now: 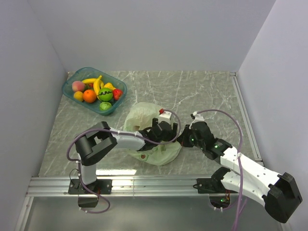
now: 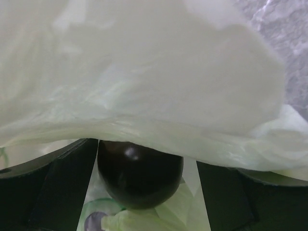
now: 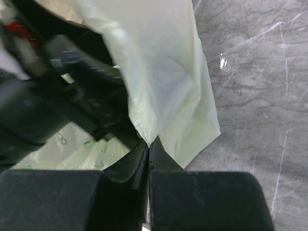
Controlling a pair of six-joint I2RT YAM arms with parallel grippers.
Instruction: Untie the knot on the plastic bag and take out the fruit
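Both my hands were at the plastic bag point(image 1: 142, 115), in the middle of the table point(image 1: 211, 96).
My left gripper point(image 1: 162, 131) sat under a fold of the bag, its fingers point(image 2: 53, 187) spread either side of a dark round fruit point(image 2: 139, 175). My right gripper point(image 3: 148, 156), just beside it, was pressed together on the bag's edge.

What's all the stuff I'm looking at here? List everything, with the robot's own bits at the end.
plastic bag: one, pale green, crumpled mid-table.
dark round fruit: one, near-black, tucked under the bag's film.
tray: one, teal, far left corner of the table.
tray fruit: several, yellow, orange, green, red, piled in the tray.
table: one, grey marbled.
left gripper: one, black, open, either side of the dark round fruit.
right gripper: one, black, shut on a fold of the bag.
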